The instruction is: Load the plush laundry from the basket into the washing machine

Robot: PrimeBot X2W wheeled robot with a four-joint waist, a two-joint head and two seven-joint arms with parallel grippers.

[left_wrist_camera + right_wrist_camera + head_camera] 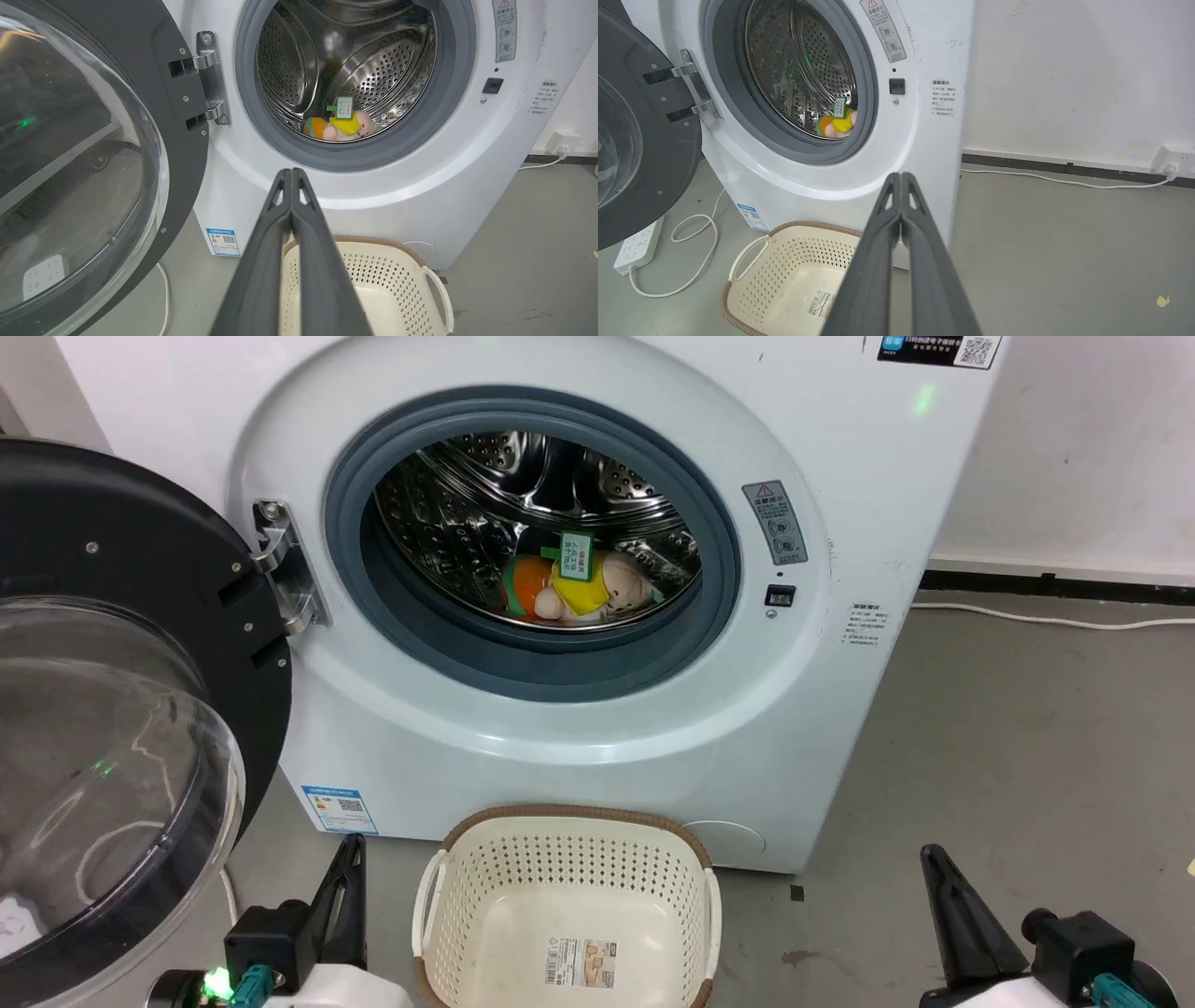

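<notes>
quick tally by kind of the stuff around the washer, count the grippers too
plush laundry: 1, in the drum
basket: 1
washing machine: 1, door open
power strip: 1
grippers: 2, left gripper and right gripper, jaws shut on both
total: 6

Bright, even light, sharp (drum glints)

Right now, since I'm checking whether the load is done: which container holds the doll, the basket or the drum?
The drum: the doll lies at its bottom, behind the grey door seal. The basket in front of the machine shows its bare bottom.
</notes>
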